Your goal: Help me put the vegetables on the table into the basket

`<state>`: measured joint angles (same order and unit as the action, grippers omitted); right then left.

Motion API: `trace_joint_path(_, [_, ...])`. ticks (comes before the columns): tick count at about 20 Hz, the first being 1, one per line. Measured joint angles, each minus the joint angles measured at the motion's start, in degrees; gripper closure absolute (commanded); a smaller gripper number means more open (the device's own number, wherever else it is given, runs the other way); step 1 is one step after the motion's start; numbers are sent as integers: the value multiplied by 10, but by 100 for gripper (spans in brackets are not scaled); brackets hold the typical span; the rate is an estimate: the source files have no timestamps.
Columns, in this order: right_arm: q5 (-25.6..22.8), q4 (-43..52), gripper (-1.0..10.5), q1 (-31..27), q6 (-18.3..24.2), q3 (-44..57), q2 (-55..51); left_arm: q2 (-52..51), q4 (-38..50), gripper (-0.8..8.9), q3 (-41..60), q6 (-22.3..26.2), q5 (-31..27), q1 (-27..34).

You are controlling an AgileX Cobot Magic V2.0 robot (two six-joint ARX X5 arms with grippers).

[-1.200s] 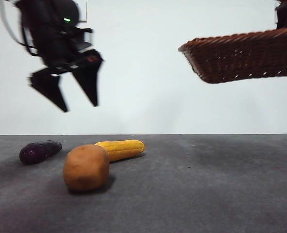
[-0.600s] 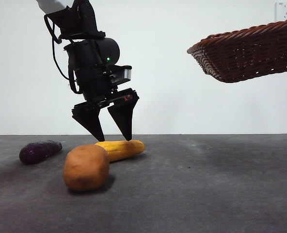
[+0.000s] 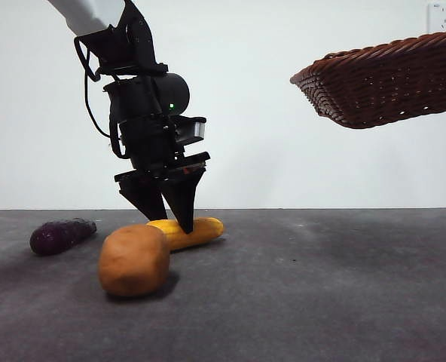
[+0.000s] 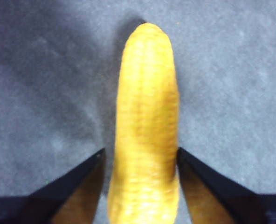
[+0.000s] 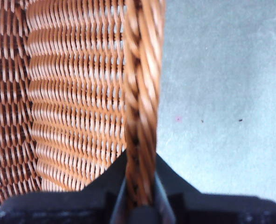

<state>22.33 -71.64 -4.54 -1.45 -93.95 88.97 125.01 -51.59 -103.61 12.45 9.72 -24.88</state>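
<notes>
Since the earlier frame, my left end effector has come down from just above the corn cob and narrowed its jaws, which now stand on either side of the cob. The wrist view shows the jaws flanking the corn cob, at or very near contact; I cannot confirm a firm grip. The cob lies on the surface. The potato sits in front of it, with a gap between them. The eggplant lies apart to the side. My right end effector is clenched on the braided rim of the basket, holding the basket tilted, clear above the surface.
</notes>
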Motion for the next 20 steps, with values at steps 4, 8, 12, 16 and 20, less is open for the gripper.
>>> trace_joint_path(4, [0,-8,963,0,9,0,0,0,-2,823,0,-1,0,-1])
trace_joint_path(8, [0,-7,963,0,11,0,0,0,-35,822,-18,-13,45,1])
trace_joint_path(12, [0,-7,963,0,10,0,0,-36,-105,822,-110,-57,65,10])
trace_joint_path(16, [-18,11,963,8,-12,0,0,-114,-121,822,-160,-126,80,13])
trace_joint_path(20, [-101,12,963,69,-35,0,18,-153,-122,822,-160,-183,156,-18])
